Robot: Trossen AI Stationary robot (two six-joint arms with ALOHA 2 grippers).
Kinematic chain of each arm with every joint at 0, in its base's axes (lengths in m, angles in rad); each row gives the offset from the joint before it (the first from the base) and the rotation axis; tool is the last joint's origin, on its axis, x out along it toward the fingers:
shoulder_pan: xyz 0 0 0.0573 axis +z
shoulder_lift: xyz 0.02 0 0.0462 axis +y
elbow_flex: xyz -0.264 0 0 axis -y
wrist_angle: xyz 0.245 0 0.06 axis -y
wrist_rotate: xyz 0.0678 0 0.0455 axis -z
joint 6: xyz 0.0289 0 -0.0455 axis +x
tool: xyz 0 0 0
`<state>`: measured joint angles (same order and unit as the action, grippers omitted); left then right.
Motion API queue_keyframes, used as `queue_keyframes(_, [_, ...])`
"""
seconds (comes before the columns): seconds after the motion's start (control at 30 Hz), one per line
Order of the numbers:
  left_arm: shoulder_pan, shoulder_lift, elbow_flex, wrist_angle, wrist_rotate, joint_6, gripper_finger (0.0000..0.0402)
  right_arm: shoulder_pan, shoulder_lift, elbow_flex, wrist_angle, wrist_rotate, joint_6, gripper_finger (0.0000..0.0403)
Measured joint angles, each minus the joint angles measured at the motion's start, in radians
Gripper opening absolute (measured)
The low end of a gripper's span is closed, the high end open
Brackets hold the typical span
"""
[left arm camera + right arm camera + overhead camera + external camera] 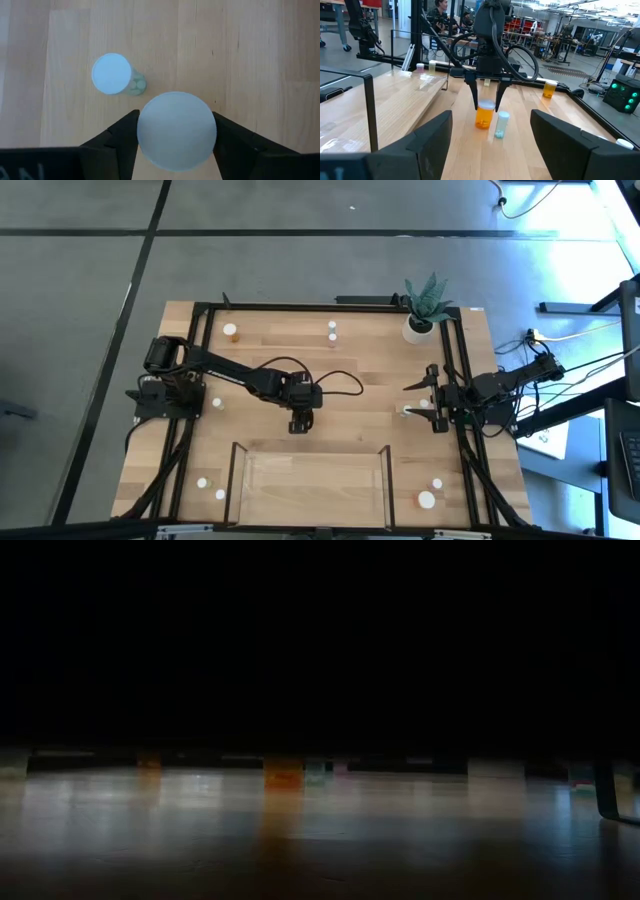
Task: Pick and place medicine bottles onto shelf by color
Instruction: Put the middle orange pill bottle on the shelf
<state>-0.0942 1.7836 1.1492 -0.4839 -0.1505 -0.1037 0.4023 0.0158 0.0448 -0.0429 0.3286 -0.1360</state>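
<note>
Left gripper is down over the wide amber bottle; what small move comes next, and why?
Probably a small lift. The left gripper straddles the wide amber bottle, fingers flanking its white cap, while the slim bottle stands just beside, and the grip is already closed for lifting.

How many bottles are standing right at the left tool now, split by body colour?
Amber bottle, wide white cap, under the left tool: 1
Greenish bottle, narrow, white cap, just beside the amber one: 1
Total: 2
</note>
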Motion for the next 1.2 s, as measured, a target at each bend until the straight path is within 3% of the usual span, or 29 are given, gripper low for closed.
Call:
queue_keyframes(0.4, [-0.001, -0.012, 0.000, -0.005, 0.004, -0.004, 0.0198, 0.000, 0.000, 0.000, 0.000, 0.000, 0.000, 0.0272])
queue_keyframes(0.8, [-0.025, -0.130, 0.000, -0.064, 0.000, -0.106, 0.0198, 0.000, 0.000, 0.002, 0.000, 0.006, 0.036, 0.0272])
queue_keyframes(1.2, [-0.120, -0.231, 0.031, -0.165, -0.131, -0.160, 0.0198, 0.000, 0.052, 0.124, -0.106, 0.045, 0.055, 0.0272])
